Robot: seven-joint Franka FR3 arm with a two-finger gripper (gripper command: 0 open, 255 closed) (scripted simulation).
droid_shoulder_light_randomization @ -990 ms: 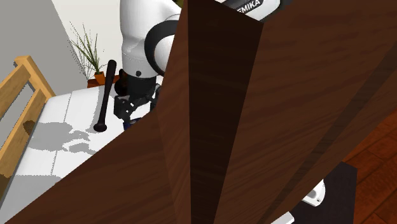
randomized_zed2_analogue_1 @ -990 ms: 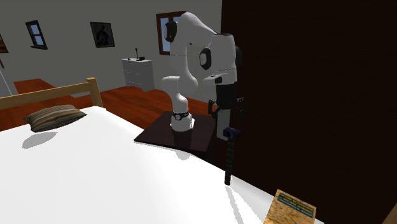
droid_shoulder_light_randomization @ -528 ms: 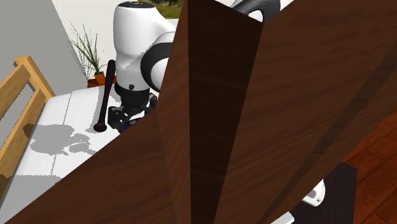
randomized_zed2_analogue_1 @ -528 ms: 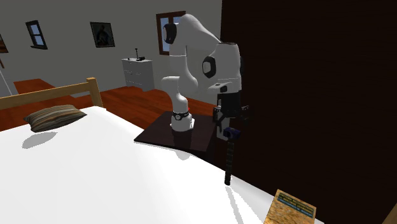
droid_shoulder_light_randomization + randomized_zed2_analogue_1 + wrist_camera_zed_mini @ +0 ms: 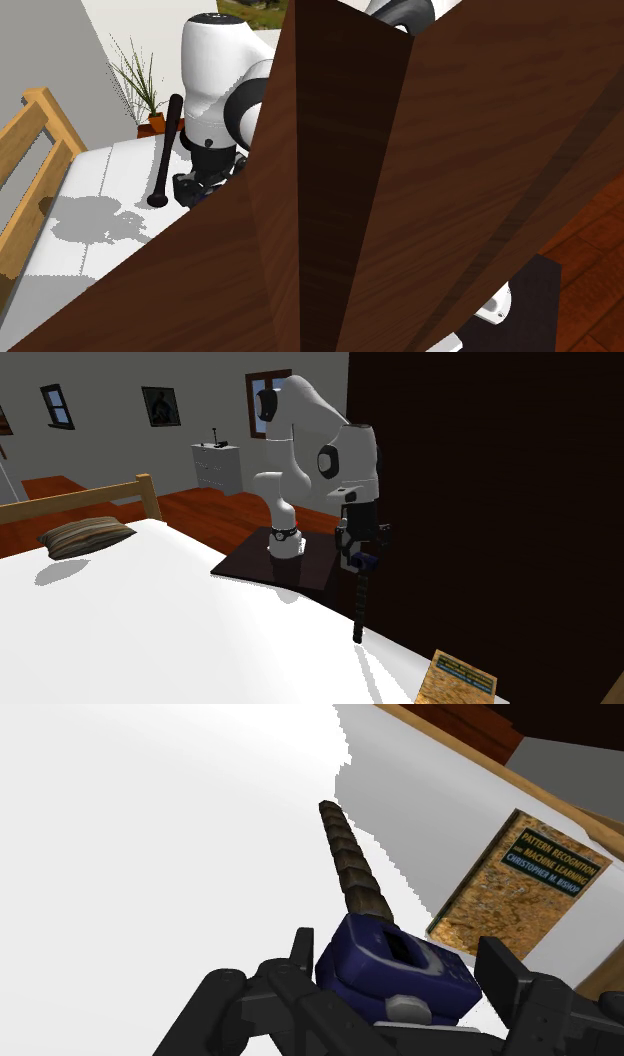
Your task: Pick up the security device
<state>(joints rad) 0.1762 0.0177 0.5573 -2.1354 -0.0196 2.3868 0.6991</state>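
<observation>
While the gripper straddled the security device, jaws spread, I feared a nudge toppling it.

dark wood panel foreground | white arm behind | claw low over white bed

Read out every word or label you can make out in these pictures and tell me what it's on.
"PATTERN RECOGNITION AND MACHINE LEARNING": title on the cover of the book lying on the white bed, wrist view.
"CHRISTOPHER M. BISHOP": the author line after the title, same cover.
The same cover's label in the second exterior view is too small to read.
</observation>
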